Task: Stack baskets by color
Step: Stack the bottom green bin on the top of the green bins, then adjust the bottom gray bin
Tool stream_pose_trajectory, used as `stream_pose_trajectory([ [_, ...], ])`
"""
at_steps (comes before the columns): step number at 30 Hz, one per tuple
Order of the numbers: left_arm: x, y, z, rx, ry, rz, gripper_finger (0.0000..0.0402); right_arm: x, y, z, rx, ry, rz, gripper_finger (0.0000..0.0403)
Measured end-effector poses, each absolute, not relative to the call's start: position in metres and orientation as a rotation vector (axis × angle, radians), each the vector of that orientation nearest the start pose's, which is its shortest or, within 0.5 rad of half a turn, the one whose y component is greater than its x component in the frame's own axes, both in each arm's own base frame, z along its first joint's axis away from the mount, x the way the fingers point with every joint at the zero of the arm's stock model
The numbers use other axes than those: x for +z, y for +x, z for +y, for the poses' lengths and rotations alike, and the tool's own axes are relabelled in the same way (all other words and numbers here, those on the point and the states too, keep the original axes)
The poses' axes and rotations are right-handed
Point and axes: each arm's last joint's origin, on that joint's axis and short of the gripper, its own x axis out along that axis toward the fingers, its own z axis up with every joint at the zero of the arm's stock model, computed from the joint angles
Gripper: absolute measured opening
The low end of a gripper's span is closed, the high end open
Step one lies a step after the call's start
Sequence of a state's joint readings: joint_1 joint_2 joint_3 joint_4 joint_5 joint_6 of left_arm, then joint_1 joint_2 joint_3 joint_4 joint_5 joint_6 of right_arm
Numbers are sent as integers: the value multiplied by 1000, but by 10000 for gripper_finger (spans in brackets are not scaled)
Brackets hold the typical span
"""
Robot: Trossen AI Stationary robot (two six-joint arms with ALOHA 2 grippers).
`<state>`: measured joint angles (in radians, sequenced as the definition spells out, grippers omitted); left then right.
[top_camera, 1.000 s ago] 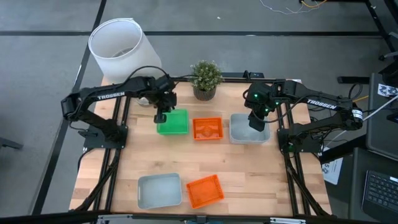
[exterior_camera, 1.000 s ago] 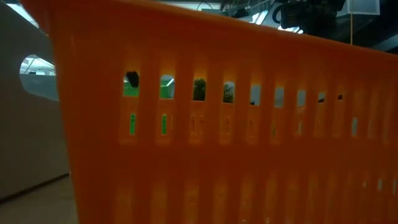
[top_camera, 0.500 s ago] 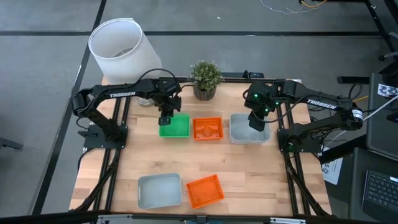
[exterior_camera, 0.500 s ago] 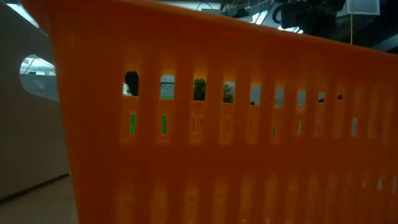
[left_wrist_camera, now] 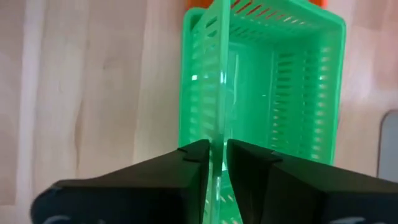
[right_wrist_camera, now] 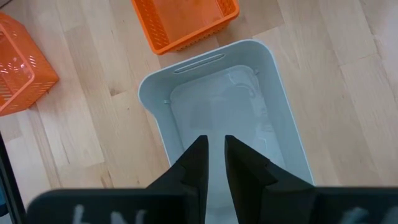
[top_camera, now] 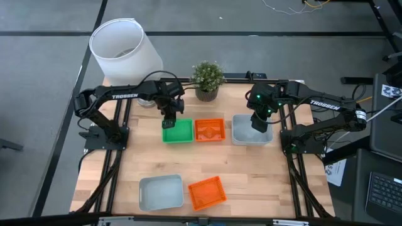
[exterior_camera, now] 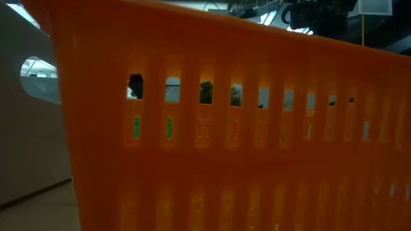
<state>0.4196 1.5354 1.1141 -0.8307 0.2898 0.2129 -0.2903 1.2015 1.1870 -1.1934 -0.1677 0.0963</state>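
Wooden table point(top_camera: 251, 182), centre frame: left gripper point(top_camera: 169, 121) pinches green basket point(top_camera: 178, 132) rim, long axis toward the frame's bottom; right gripper point(top_camera: 259, 123) hovers empty above grey basket point(top_camera: 246, 132)

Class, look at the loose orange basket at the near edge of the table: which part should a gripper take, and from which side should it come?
Take the orange basket by one thin upright wall, coming straight down from above, one finger inside and one outside. It sits open side up, slightly askew, beside the grey basket, so choose the wall facing away from that neighbour.
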Motion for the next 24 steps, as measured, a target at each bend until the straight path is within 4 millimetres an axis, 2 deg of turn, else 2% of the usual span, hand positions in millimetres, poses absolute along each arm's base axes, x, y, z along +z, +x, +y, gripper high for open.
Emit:
stream_pose_trajectory([
  [15,235,266,109,5,-282,1182,52,316,198,-54,-164,360,1174,53],
  [20,262,270,110,33,-274,1172,52,316,198,-54,-165,362,1173,53],
  [24,295,272,108,74,-237,1180,47,316,198,-54,-177,379,1173,53],
])
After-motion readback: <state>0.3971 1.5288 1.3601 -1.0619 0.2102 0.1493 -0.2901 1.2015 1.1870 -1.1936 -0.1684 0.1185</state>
